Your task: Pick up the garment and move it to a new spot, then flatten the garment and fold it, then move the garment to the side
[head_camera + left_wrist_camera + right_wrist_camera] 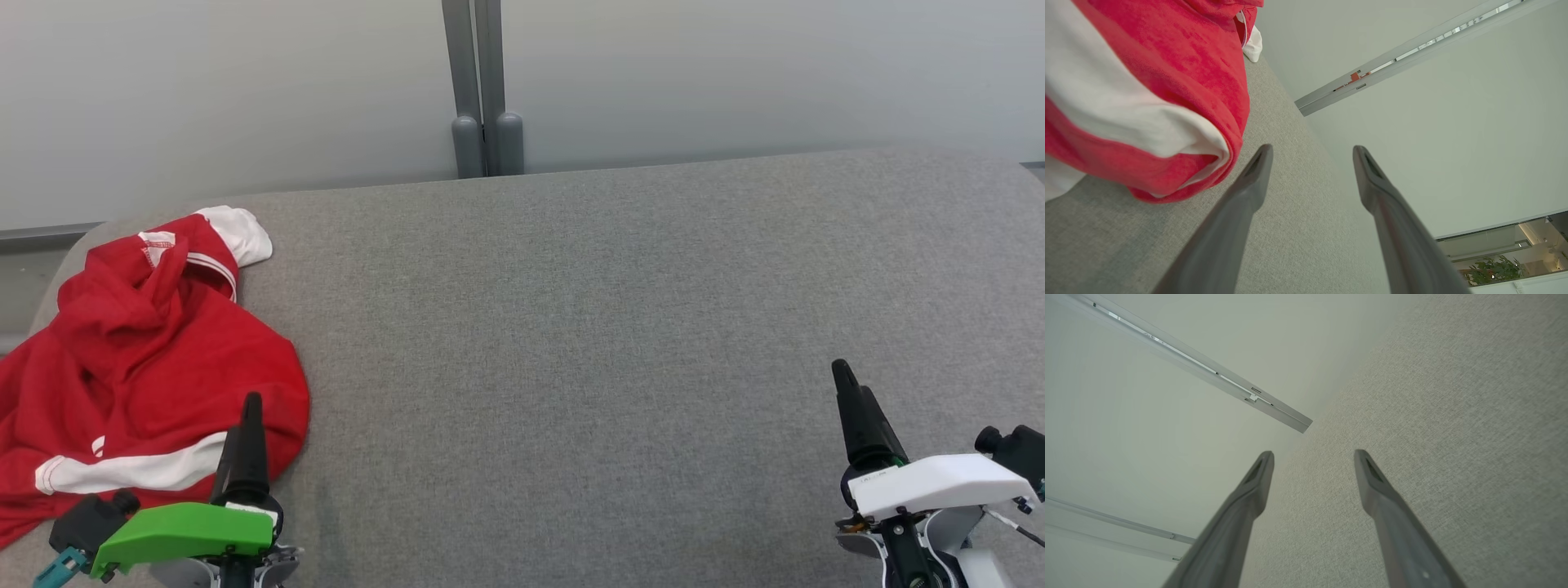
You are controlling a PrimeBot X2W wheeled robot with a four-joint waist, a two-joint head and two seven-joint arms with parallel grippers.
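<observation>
Two grippers are at work here, and both have their fingers spread with nothing between them. Furthest to the left, the garment (147, 359), red with white bands, lies crumpled on the grey padded surface (571, 327), ahead of the left gripper (242, 420) and to its left. In the left wrist view the nearest fold, a white band (1126, 118) wrapped in red, sits just beside the left finger and, as far as I can judge, does not touch it. The heap is longer than it is wide. Its long axis runs from behind and left of this gripper to well ahead of it, and the white end piece (241, 233) points away, beyond the fingertips. The right gripper (851, 382) stands well apart on the right, over bare grey cloth.

In my judgement, several things can go wrong. The fingers may close on the top layer of that fold alone, so the rest drags and twists when it is lifted. They may also catch several layers together, which makes the flattening harder. The garment's left part seems to reach the rounded edge of the surface, so a weak pinch could let it slide off. With the right gripper so far away, one arm would carry all the weight.
</observation>
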